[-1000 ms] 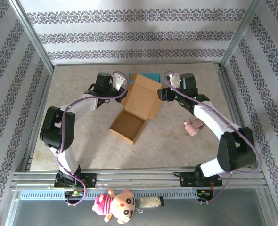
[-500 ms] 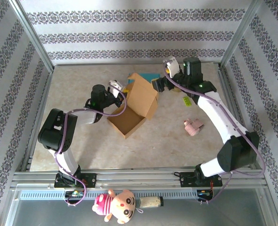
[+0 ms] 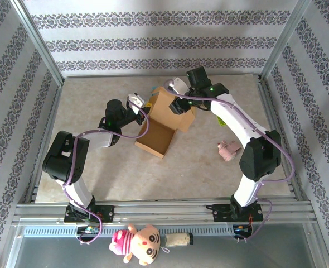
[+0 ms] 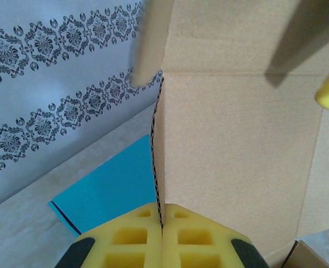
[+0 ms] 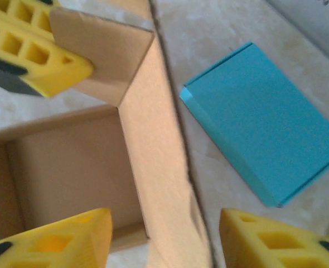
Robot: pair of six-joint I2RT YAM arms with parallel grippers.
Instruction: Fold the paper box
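Note:
The brown paper box (image 3: 160, 127) stands open mid-table, its lid panel (image 3: 173, 107) raised. My left gripper (image 3: 144, 106) is at the box's back left corner, shut on the edge of a side flap (image 4: 160, 139); the yellow pads (image 4: 136, 240) press together on the cardboard. My right gripper (image 3: 179, 104) hangs over the raised panel from the back right. Its jaws stand open astride that panel (image 5: 159, 167), with a gap on each side of it, fingertips (image 5: 58, 240) low in the right wrist view. The box's inside (image 5: 64, 162) is bare.
A flat teal box (image 5: 265, 123) lies on the table just behind the paper box, also in the left wrist view (image 4: 109, 192). A small pink toy (image 3: 228, 151) lies to the right. A plush doll (image 3: 139, 243) sits in front of the table's near rail.
My right gripper swung left from the back right, came over the raised panel and narrowed its jaws. The box tilted more upright and shifted slightly. The left gripper kept its grip.

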